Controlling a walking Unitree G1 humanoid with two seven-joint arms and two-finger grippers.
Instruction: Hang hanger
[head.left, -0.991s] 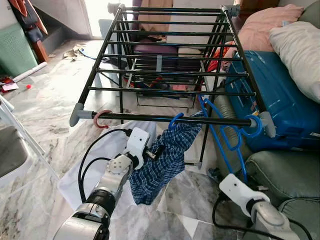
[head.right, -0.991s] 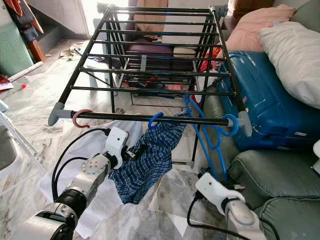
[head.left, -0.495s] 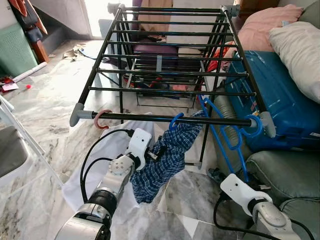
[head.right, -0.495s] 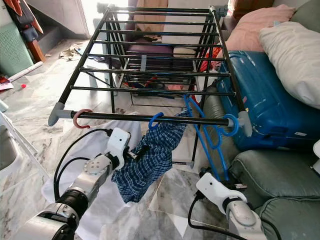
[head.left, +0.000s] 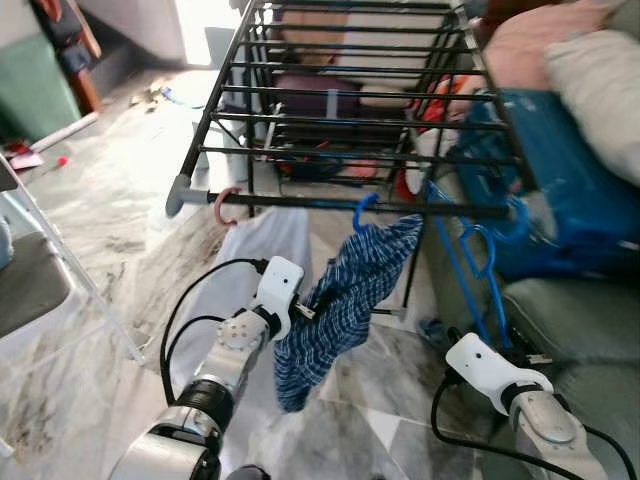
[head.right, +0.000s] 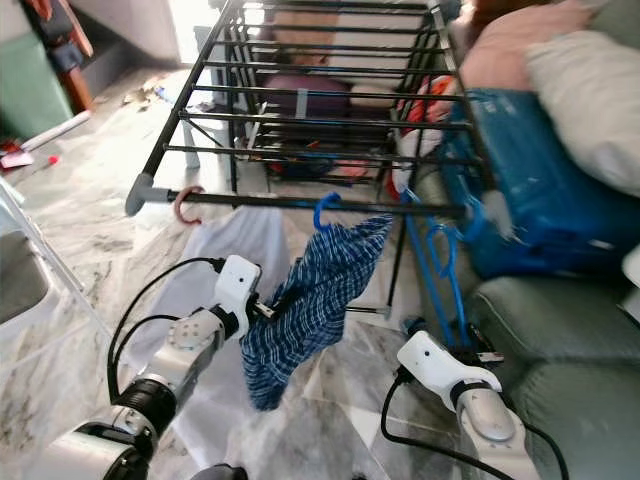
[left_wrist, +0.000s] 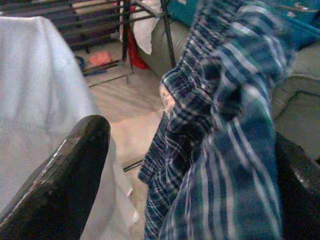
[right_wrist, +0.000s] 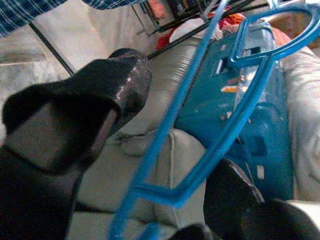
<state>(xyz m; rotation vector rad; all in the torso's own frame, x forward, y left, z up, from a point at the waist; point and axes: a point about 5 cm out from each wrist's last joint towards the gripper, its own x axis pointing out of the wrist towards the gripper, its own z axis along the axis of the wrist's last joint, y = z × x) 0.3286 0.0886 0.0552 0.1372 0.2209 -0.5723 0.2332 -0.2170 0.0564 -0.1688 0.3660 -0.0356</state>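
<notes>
A blue plaid shirt (head.left: 350, 285) hangs from a blue hanger hook (head.left: 364, 211) on the front rail (head.left: 300, 202) of the black drying rack. My left gripper (head.left: 312, 303) is at the shirt's left edge, halfway down. In the left wrist view its fingers (left_wrist: 65, 185) stand wide apart, open, with the plaid cloth (left_wrist: 225, 150) loose between them. A bare blue hanger (head.left: 470, 262) hangs at the rail's right end. My right gripper (head.left: 452, 346) is low beside it, open, and the hanger's lower corner (right_wrist: 175, 192) lies between its fingers (right_wrist: 100, 95).
A pink hook (head.left: 227, 205) hangs near the rail's left end, with a white cloth (head.left: 265, 240) below it. A blue suitcase (head.left: 570, 180), pillows and a grey-green sofa (head.left: 570, 320) crowd the right. A folding chair (head.left: 40, 290) stands at left. Clutter sits under the rack.
The camera has shifted and the picture is blurred; the rack now sits higher and further right. The left gripper stays at the shirt, and the right arm stays low beside the bare hanger.
</notes>
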